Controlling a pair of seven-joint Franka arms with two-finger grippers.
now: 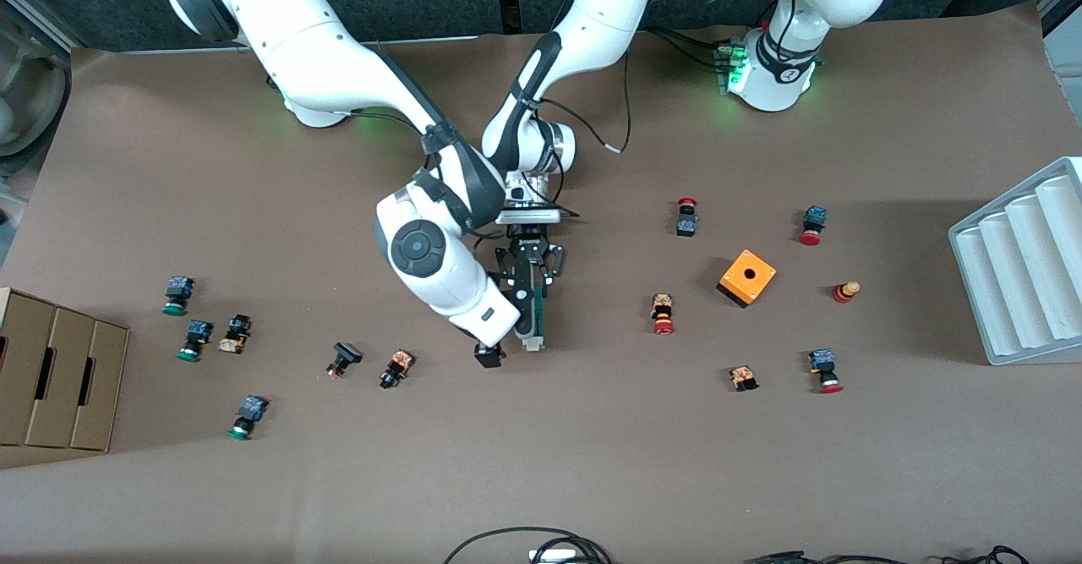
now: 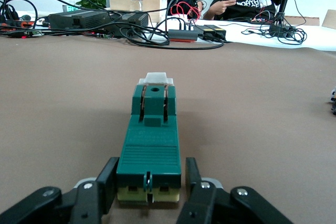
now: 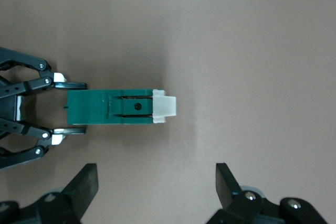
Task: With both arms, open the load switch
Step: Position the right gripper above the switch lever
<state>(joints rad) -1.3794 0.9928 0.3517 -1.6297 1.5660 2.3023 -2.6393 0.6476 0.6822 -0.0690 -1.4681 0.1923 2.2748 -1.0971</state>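
The load switch (image 1: 534, 320) is a narrow dark green block with a white end (image 3: 164, 107), and it lies flat on the brown table near the middle. Its white end points toward the front camera. My left gripper (image 1: 530, 292) is shut on the green end of the load switch (image 2: 150, 140), one finger (image 2: 107, 179) on each long side. My right gripper (image 1: 489, 354) hangs over the table beside the switch's white end, toward the right arm's end. Its fingers (image 3: 84, 182) stand wide open with only bare table between them.
An orange cube with a hole (image 1: 747, 277) and several push buttons (image 1: 663, 313) lie toward the left arm's end. More buttons (image 1: 396, 368) lie toward the right arm's end, with a cardboard box (image 1: 51, 378) at that table edge. A white ridged tray (image 1: 1023, 268) sits at the left arm's end.
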